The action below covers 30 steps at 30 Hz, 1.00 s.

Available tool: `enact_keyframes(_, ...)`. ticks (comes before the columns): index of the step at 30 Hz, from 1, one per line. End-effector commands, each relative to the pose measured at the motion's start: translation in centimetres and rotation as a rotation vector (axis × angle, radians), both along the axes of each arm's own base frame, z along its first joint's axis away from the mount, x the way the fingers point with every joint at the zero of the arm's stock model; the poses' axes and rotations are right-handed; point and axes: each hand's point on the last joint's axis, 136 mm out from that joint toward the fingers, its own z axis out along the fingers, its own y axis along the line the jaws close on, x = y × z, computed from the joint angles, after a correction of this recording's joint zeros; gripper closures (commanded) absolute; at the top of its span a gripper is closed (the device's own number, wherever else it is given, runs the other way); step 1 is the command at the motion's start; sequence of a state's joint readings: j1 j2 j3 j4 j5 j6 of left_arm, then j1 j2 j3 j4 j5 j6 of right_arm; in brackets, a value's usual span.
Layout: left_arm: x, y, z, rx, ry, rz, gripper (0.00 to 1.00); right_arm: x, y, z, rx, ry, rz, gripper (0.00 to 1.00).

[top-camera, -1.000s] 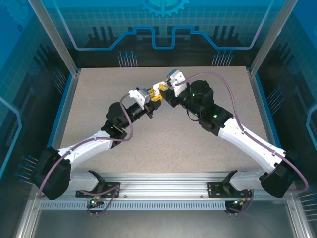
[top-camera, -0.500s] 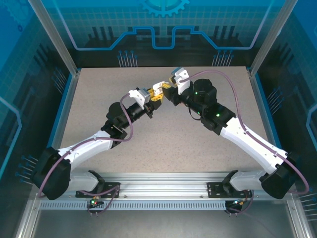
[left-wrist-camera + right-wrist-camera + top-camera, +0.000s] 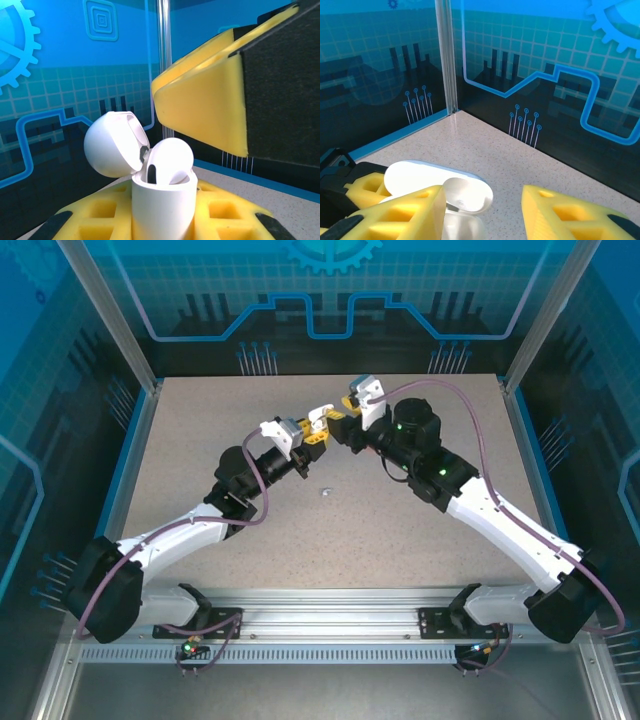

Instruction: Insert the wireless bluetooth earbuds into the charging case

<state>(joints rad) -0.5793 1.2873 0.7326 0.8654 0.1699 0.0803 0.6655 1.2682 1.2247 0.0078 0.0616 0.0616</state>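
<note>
The left arm (image 3: 190,530) is reaching in from the near left corner of the speckled bench (image 3: 200,410), and its left end effector (image 3: 312,432) is clamping the body of a white charging case (image 3: 322,416) above the middle of the bench. In the left wrist view the yellow fingers (image 3: 100,210) are pressing against the lower part of the charging case (image 3: 162,205), which is standing upright with its domed lid (image 3: 112,145) flipped back to the left. A white earbud (image 3: 170,157) is sitting in the open mouth of the case, its rounded top showing above the rim.

Nearer the arm bases, well apart from both end effectors, a tiny pale piece (image 3: 324,492) is lying alone on the bench; it is too small to name.

Just to the right of the case, the right end effector (image 3: 340,418) is hovering with its fingers apart and holding nothing. One of its yellow and black fingers (image 3: 210,115) is hanging above and to the right of the earbud without touching it. In the right wrist view the two yellow fingers (image 3: 395,217) are standing spread, with the open case (image 3: 442,190) lying beside the left one and bare bench (image 3: 520,160) showing between them.

The right arm (image 3: 500,520) is stretching back to the near right corner.
</note>
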Motion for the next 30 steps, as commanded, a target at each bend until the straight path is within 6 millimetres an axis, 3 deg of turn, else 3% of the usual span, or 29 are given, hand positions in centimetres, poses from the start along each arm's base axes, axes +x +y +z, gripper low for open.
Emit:
enact_keyframes(1, -0.7, 0.6, 3.3, -0.053, -0.084, 0.016, 1.00, 0.6, -3.2, 2.3, 0.132, 0.017, -0.072, 0.52)
enact_keyframes(6, -0.1, 2.0, 2.3, -0.068, -0.065, 0.094, 1.00, 2.1, -7.9, 0.7, 0.269, 0.156, -0.189, 0.46)
enact_keyframes(10, 0.5, 3.9, 1.3, -0.083, -0.038, 0.164, 1.00, 3.1, -9.6, -3.7, 0.292, 0.360, -0.264, 0.41)
enact_keyframes(15, 0.8, 6.2, -0.1, -0.088, -0.002, 0.228, 1.00, 3.4, -7.8, -13.6, 0.190, 0.698, -0.290, 0.40)
enact_keyframes(18, 0.5, 7.0, -0.6, -0.087, 0.008, 0.243, 1.00, 2.3, -5.7, -19.1, 0.104, 0.875, -0.267, 0.41)
enact_keyframes(23, -0.1, 8.9, -1.0, -0.096, 0.024, 0.289, 1.00, 0.0, -2.2, -26.6, -0.173, 1.054, -0.178, 0.42)
enact_keyframes(26, -0.5, 9.9, -1.1, -0.101, 0.025, 0.315, 1.00, -0.6, -1.2, -29.6, -0.278, 1.115, -0.139, 0.40)
enact_keyframes(30, -1.1, 10.6, -1.1, -0.106, 0.027, 0.331, 1.00, -1.0, 0.3, -31.1, -0.308, 1.152, -0.078, 0.28)
